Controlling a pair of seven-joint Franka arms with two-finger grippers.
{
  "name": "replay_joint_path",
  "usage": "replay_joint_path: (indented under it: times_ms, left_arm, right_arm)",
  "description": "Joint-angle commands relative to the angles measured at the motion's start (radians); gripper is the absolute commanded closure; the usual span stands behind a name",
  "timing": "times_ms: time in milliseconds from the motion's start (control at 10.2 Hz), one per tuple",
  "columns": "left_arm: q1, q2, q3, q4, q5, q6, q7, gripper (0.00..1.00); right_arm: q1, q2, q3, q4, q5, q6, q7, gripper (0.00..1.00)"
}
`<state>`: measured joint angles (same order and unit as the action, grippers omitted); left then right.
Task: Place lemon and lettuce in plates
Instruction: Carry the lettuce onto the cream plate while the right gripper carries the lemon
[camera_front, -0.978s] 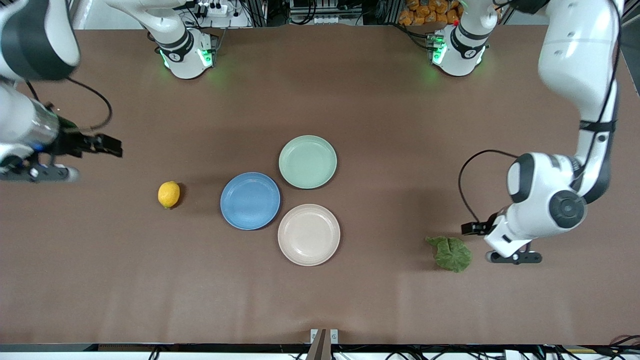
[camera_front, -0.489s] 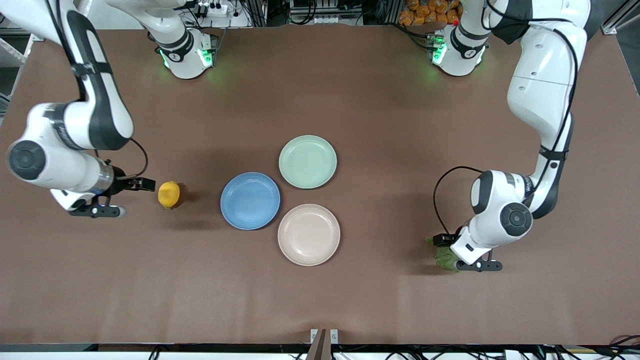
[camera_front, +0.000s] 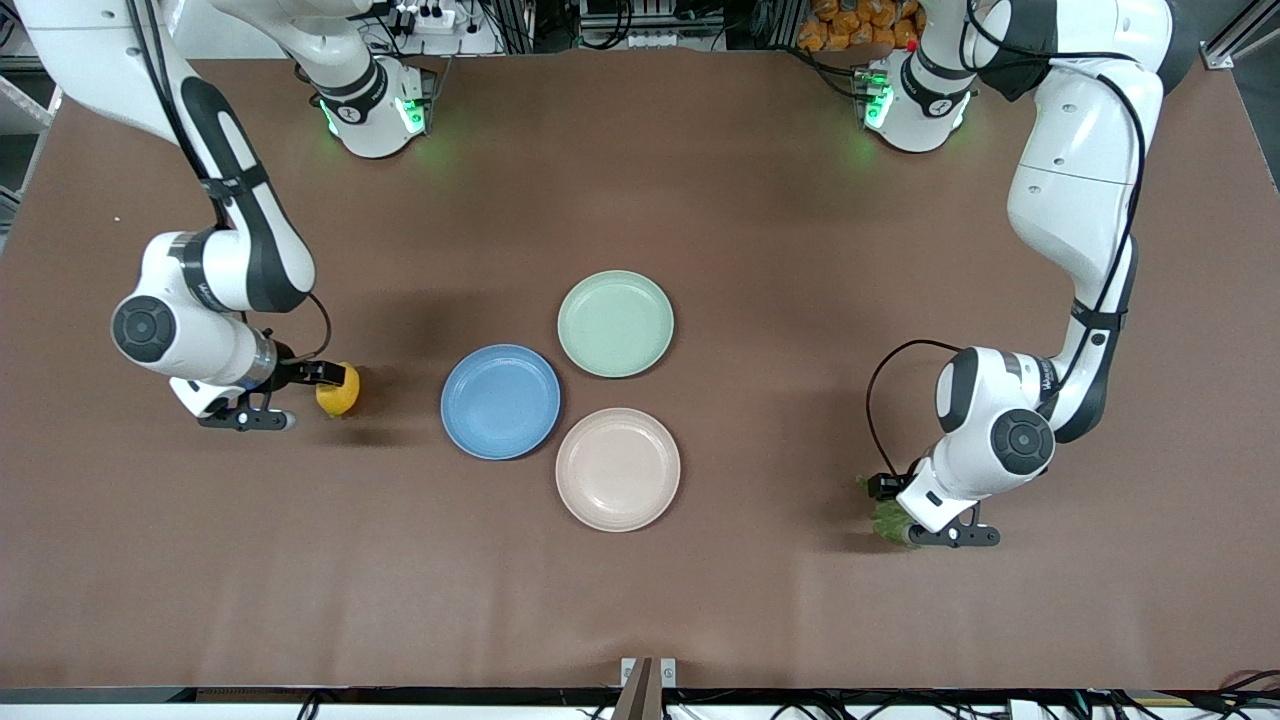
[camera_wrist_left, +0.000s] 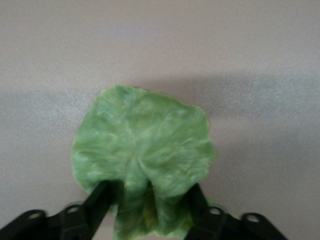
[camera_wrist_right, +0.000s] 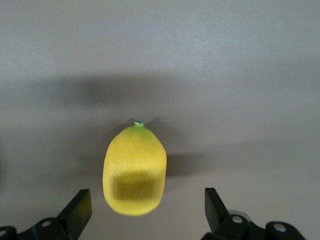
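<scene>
Even, bright overhead light fell on the desk (camera_front: 700, 600), casting soft shadows beside each arm. Both wrist views looked softer, with the lemon (camera_wrist_right: 134, 170) and lettuce (camera_wrist_left: 145, 150) slightly blurred.

— What's the setting?
— A brown table (camera_front: 640, 180), soft shadows on it, green light glowing near its top edge.
— And past the edge?
— Cables (camera_front: 650, 20) and a bag of orange fruit (camera_front: 850, 22)
</scene>
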<state>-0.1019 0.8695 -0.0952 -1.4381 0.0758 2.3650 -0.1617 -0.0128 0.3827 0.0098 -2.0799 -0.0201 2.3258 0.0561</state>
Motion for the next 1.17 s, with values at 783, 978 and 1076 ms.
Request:
replay_joint_path:
  times_ms: [783,978,1076]
  left_arm:
    - [-0.335,-0.153,0.037,0.034,0.036,-0.121,-0.370,1.00]
    - [-0.375,-0.142,-0.038,0.079,0.016,-0.089,-0.494,1.00]
    - [-0.381,-0.127,-0.070,0.090,0.010,-0.043,-0.510,1.00]
  right_arm:
    - [0.000,0.068,0.018,-0.009,0.035,0.101,0.001,0.59]
    - [0.000,0.058,0.047,0.068,0.040,-0.015,0.014,0.86]
    - [0.007,0.061,0.059,0.142,0.054,-0.128,0.046,0.88]
